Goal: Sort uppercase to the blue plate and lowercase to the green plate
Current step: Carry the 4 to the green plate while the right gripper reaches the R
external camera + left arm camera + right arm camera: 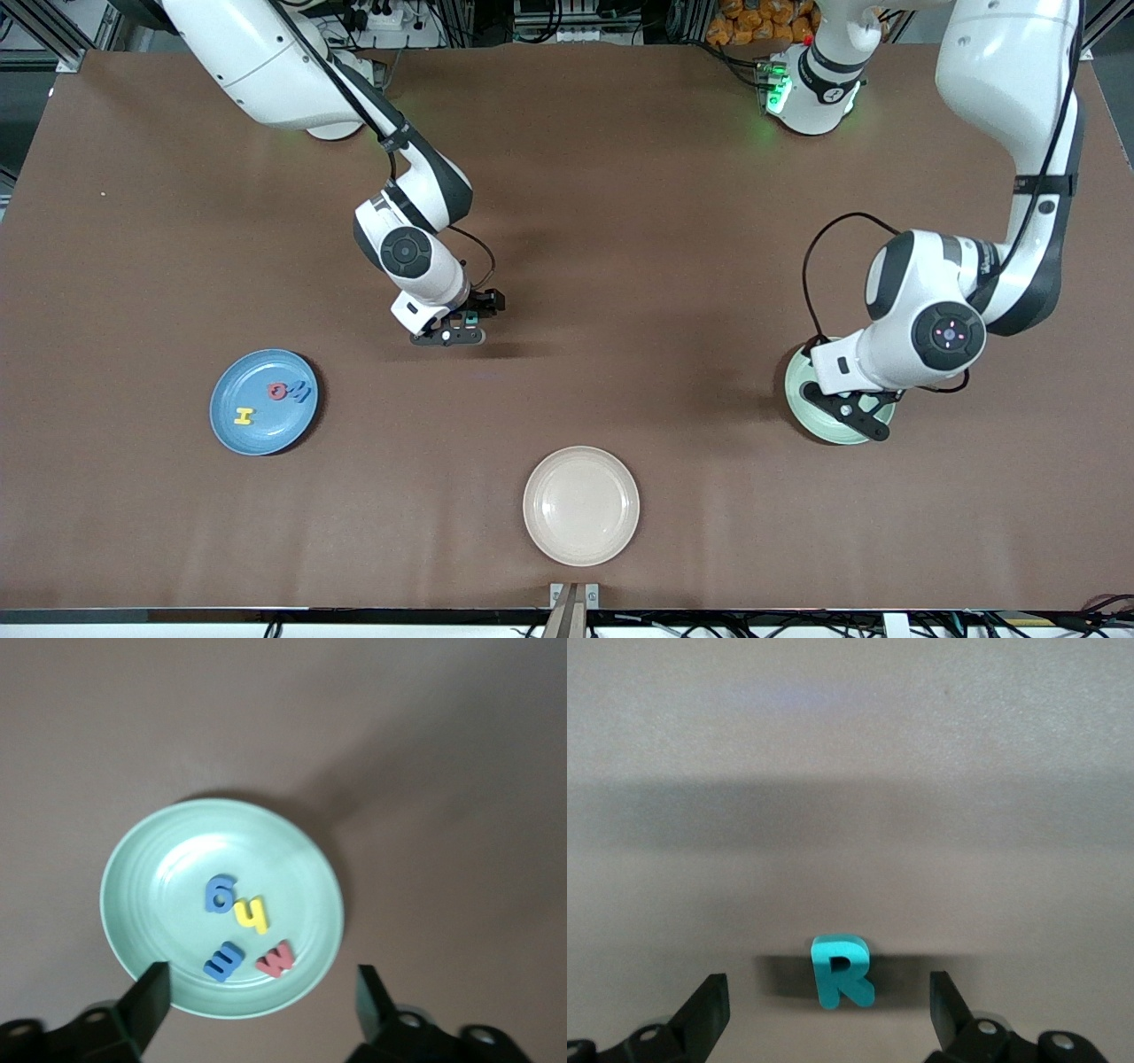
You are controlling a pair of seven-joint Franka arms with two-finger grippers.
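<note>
The teal R [842, 971] of the uppercase set lies on the bare table between the fingers of my open right gripper [828, 1003], untouched. From the front, that gripper [467, 321] is low over the R [472, 315] at mid-table. The blue plate [232, 390] holds a yellow H [243, 415], a red Q [278, 391] and a blue M [301, 392]. My left gripper [262, 994] hangs open and empty over the green plate [151, 895]. In it lie the lowercase blue g [219, 893], yellow h [252, 913], blue m [223, 961] and red m [275, 958].
A cream plate [581, 505] sits near the table edge closest to the front camera, between the two coloured plates. From the front, the left arm covers most of the green plate [797, 390].
</note>
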